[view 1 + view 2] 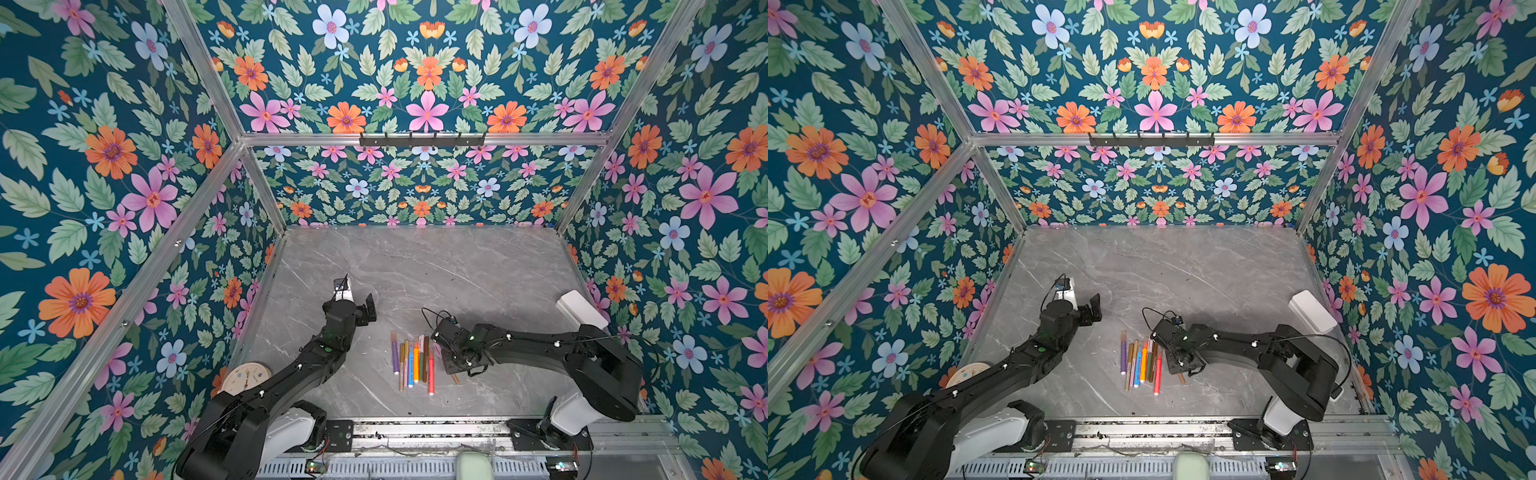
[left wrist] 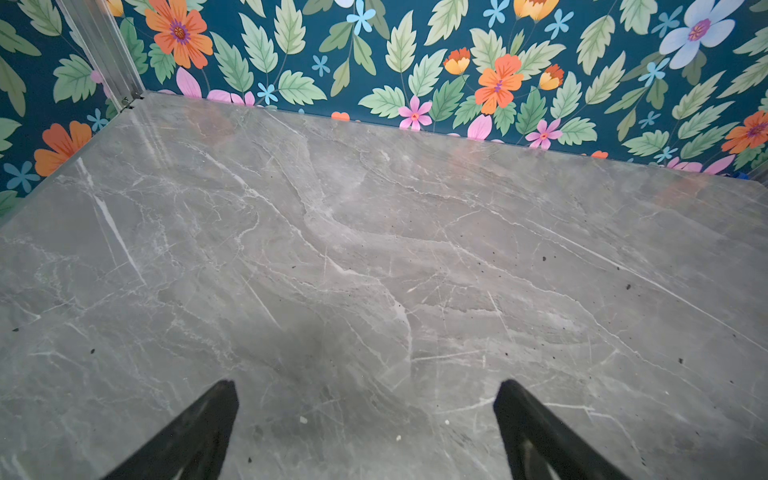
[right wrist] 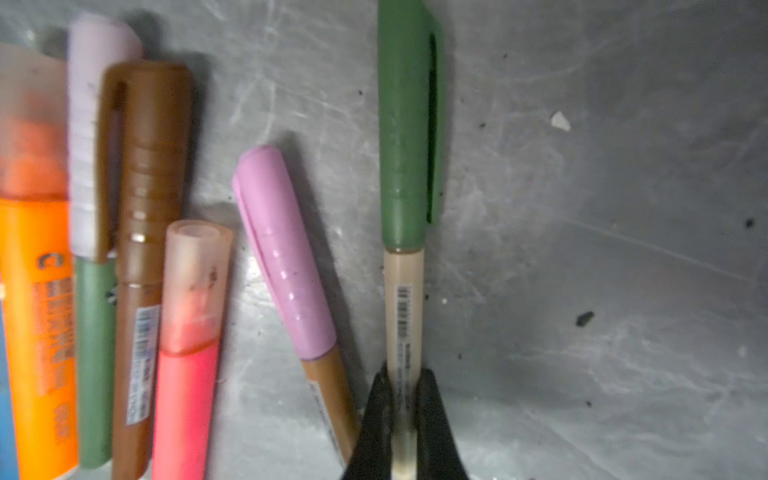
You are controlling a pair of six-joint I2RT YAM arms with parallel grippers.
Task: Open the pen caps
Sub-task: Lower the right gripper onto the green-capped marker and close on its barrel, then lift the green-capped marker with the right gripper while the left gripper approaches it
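In the right wrist view my right gripper (image 3: 404,386) is shut on the beige body (image 3: 403,307) of a pen with a green cap (image 3: 405,137) still on it. Beside it lies a brown pen with a pink cap (image 3: 282,253), then a red pen with a translucent cap (image 3: 195,270) and a pen with a brown cap (image 3: 145,158). In both top views the pens (image 1: 411,361) (image 1: 1142,359) lie in a row at front centre, and the right gripper (image 1: 446,353) hangs at the row's right end. The left gripper (image 1: 356,295) (image 2: 365,399) is open over bare table.
A white box (image 1: 579,309) (image 1: 1312,311) sits against the right wall. A round clock (image 1: 245,378) lies under the left arm by the left wall. Grey marble table (image 2: 374,228) stretches to the floral back wall, which carries a black hook rail (image 1: 422,139).
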